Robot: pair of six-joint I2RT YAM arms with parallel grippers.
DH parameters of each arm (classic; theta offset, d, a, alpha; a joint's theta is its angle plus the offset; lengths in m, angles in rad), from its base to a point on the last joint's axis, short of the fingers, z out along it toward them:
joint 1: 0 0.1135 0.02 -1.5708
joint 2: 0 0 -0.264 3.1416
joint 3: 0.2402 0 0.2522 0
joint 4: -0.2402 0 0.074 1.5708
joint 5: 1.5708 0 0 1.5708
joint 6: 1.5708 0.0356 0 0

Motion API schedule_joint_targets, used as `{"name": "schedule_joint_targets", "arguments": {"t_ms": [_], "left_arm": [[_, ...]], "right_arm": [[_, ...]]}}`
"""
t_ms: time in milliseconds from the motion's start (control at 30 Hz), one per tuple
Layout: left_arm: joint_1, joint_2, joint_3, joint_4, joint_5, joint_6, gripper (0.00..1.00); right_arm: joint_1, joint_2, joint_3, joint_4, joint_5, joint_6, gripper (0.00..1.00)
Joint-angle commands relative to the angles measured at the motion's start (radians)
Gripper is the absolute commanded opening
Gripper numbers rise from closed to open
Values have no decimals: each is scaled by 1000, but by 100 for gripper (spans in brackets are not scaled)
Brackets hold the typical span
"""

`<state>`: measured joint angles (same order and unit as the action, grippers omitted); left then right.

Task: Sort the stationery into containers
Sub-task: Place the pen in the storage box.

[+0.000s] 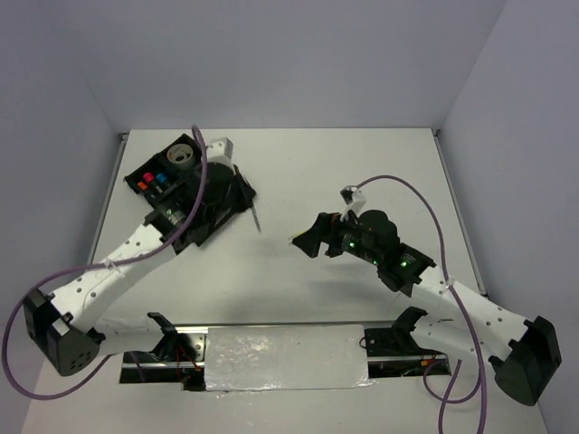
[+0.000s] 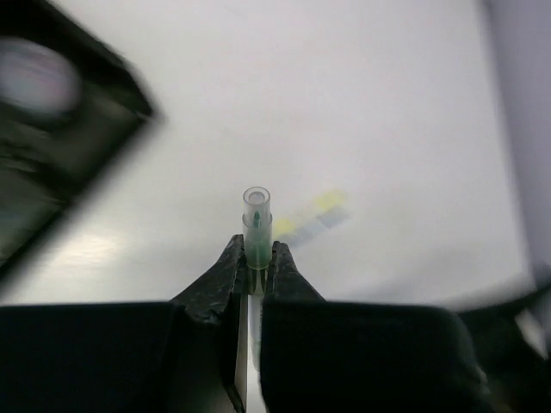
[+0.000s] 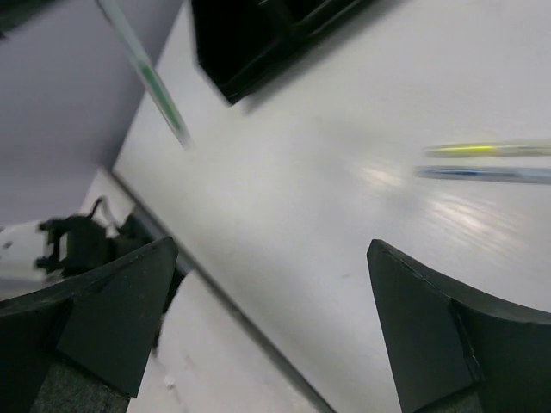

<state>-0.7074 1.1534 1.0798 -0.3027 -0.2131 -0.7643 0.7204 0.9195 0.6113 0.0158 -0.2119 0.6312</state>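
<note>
The black tray (image 1: 217,221) stands at the far left. One far compartment holds the highlighters (image 1: 152,179), another the greyish tape roll (image 1: 181,155). My left gripper (image 1: 242,197) hovers over the tray's right side, shut on a thin pen (image 2: 256,225) whose end pokes past the tray (image 1: 256,217). The second pen (image 3: 482,150), yellow-green, lies on the table ahead of my right gripper (image 3: 269,254), which is open and empty above the table's middle (image 1: 306,242). It also shows blurred in the left wrist view (image 2: 314,212). The clear tape roll shows blurred in the tray in the left wrist view.
The tray corner (image 3: 258,39) and the held pen (image 3: 146,73) show at the top of the right wrist view. A pale panel (image 1: 285,357) lies at the table's near edge between the arm bases. Grey walls close in the table.
</note>
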Motion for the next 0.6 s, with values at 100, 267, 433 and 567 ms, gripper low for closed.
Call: {"name": "schedule_joint_targets", "arguments": {"t_ms": [100,267,433,567], "left_arm": [[262,253,287,-366,-509,223,0],[428,478,402,-339,-419,396,0],[500,535,384,-243,-338,462,0],[545,523,332,-150,-267,438,1]], "right_arm": [[-35,-162,39,-269,333,-90,100],[-38,-218,28,-303,292,-119,100],[-41,-260,4,-324,273,-148,100],[-41,-265,1,-332,255,-163,100]]}}
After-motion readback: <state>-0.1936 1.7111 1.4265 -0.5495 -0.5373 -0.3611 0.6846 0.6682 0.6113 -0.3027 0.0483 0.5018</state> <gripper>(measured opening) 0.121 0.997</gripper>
